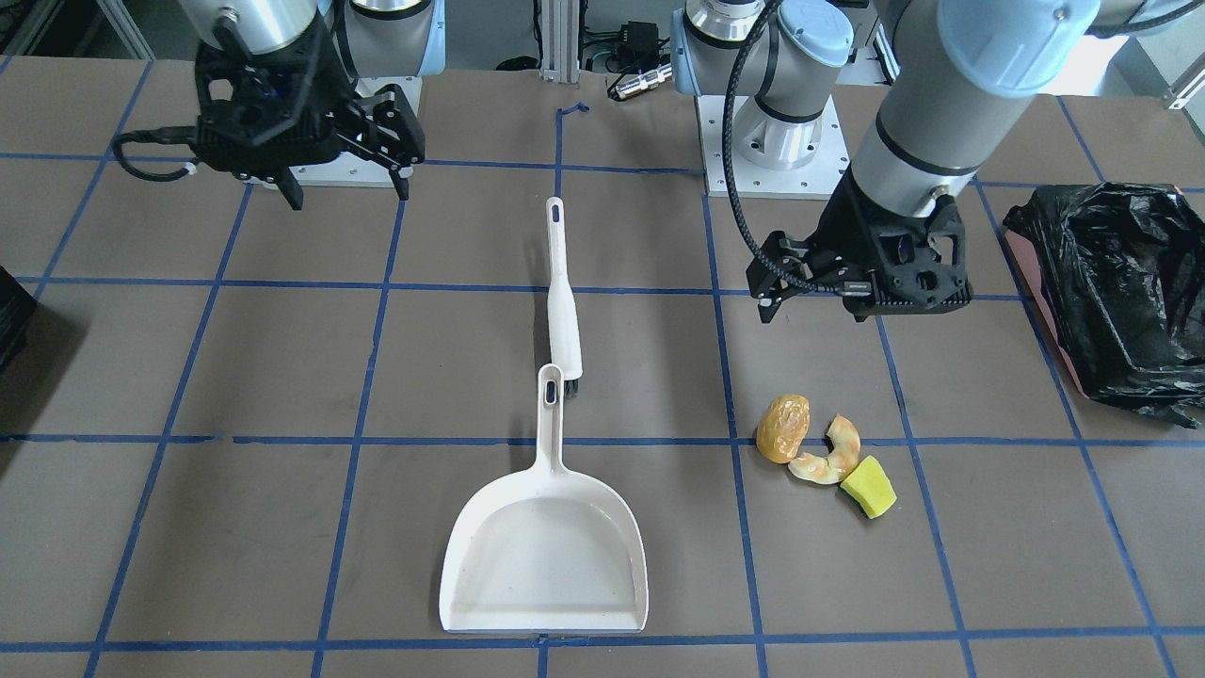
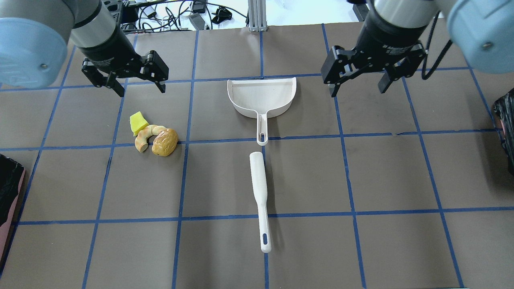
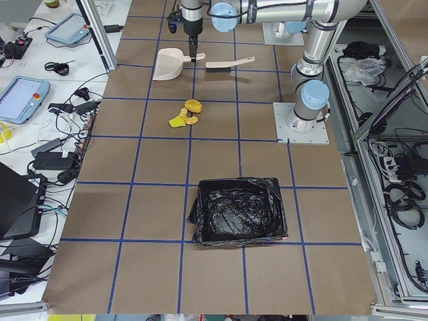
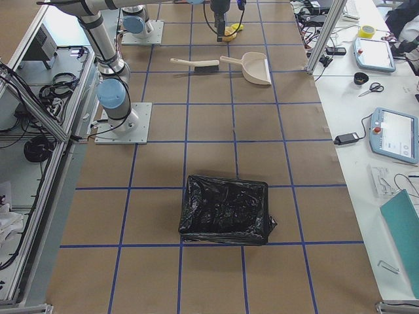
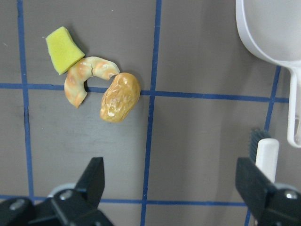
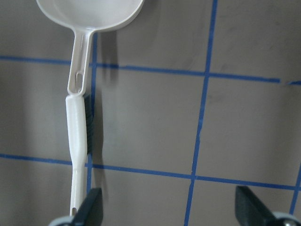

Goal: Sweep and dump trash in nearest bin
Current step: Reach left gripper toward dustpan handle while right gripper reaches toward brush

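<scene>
The trash lies together on the table: a golden-brown lump (image 1: 782, 428) (image 2: 165, 142) (image 5: 120, 97), a pale orange peel (image 1: 828, 459) (image 2: 145, 135) (image 5: 80, 80) and a yellow sponge wedge (image 1: 868, 487) (image 2: 137, 122) (image 5: 63, 49). My left gripper (image 1: 812, 306) (image 2: 141, 91) (image 5: 168, 165) hangs open and empty above the table, close to the scraps. The black-lined bin (image 1: 1101, 235) (image 3: 241, 210) stands at the table's end on my left. My right gripper (image 1: 346, 188) (image 2: 357, 91) (image 6: 167, 193) is open and empty, beside the dustpan.
A white dustpan (image 1: 546, 556) (image 2: 261, 96) (image 6: 89, 9) and a white brush (image 1: 562, 292) (image 2: 260, 192) (image 6: 77, 141) lie in line at the table's middle. A second black-lined bin (image 4: 226, 209) (image 2: 508, 128) stands at the end on my right.
</scene>
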